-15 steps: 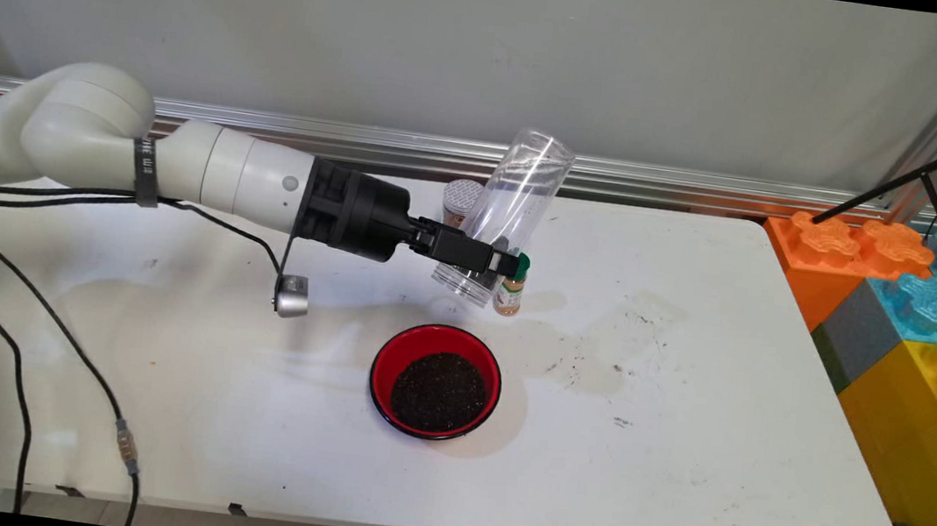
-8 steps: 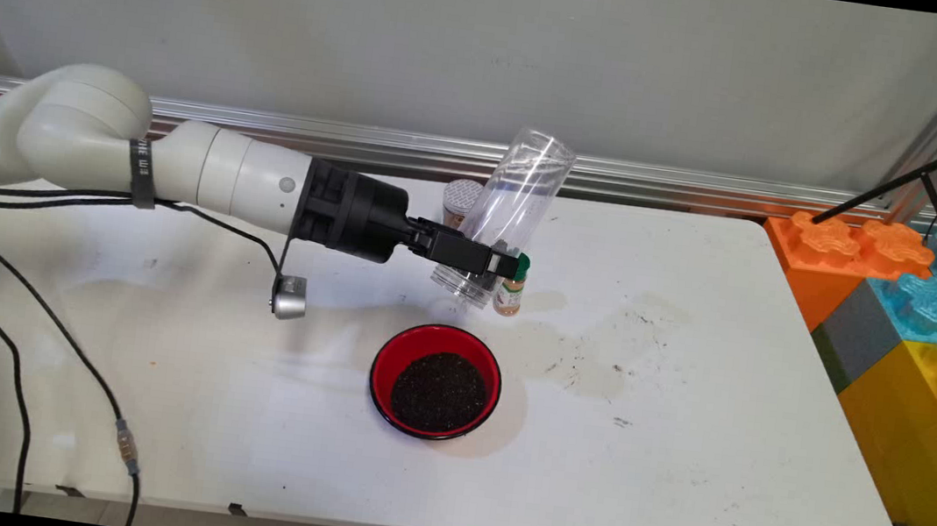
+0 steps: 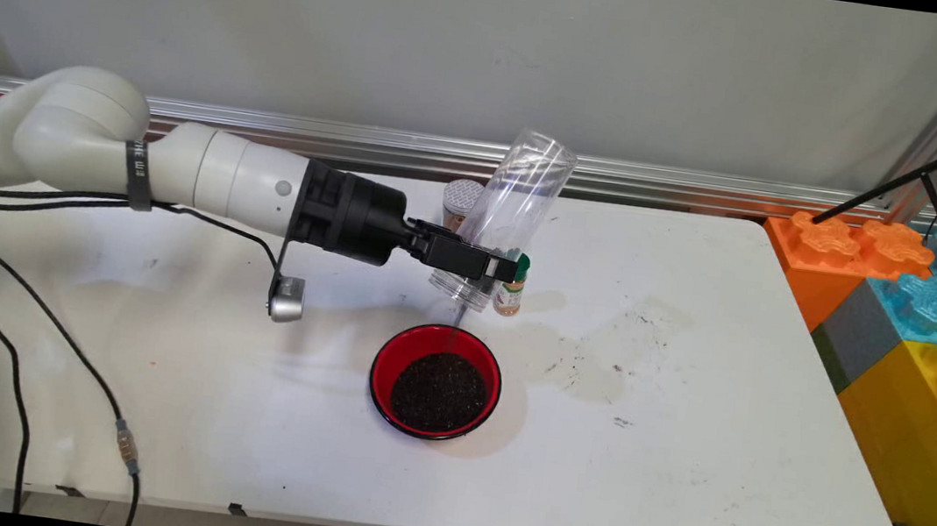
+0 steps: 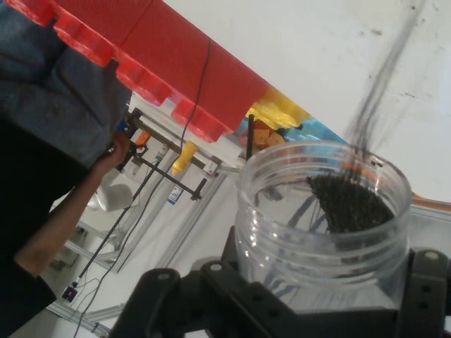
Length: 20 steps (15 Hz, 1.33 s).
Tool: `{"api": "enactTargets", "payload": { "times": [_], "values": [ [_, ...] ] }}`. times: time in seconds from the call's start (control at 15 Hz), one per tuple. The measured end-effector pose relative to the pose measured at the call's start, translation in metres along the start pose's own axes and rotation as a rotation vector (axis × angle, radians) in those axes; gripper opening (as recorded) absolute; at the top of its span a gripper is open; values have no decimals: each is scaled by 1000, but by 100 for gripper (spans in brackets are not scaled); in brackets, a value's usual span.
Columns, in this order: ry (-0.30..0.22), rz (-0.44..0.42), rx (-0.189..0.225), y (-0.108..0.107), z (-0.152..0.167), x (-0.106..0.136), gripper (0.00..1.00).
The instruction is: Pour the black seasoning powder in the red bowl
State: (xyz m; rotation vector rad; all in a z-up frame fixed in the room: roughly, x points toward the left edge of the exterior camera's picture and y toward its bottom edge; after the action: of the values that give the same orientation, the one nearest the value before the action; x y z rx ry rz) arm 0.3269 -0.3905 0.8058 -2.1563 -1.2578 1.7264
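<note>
One clear plastic jar is clamped near its mouth by the gripper, tipped mouth-down above the red bowl, at the bowl's 12 o'clock, trickling dark grains. Light, slick-walled; the threaded neck looks the firmest place to hold.

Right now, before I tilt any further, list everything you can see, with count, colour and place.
clear jar: 1, transparent plastic, held tilted mouth-down above the bowl's far rim; dark grains near its mouth, a thin stream falling
bowl: 1, red with black rim, table centre, filled with dark grains
spice bottle: 1, green cap, orange contents, just right of the jar's mouth
grey-lidded jar: 1, behind the clear jar, near the table's far edge
table: 1, white, stained right of the bowl
big toy blocks: several, orange, blue, yellow, grey, red, right of the table
tripod: 1, black, upper right
arm: 1, white, from the left
tool: 1, black, shut on the clear jar
</note>
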Motion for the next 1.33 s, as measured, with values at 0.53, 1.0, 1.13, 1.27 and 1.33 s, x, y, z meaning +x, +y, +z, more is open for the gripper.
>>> {"api": "enactTargets", "payload": {
  "times": [0.53, 1.0, 1.13, 1.27, 1.33],
  "values": [
    [-1, 16, 6, 0, 0, 3, 0],
    [2, 9, 7, 0, 0, 5, 0],
    [2, 4, 6, 1, -1, 6, 0],
    [3, -3, 8, 0, 0, 6, 0],
    [4, -6, 8, 0, 0, 6, 0]
  ]
}}
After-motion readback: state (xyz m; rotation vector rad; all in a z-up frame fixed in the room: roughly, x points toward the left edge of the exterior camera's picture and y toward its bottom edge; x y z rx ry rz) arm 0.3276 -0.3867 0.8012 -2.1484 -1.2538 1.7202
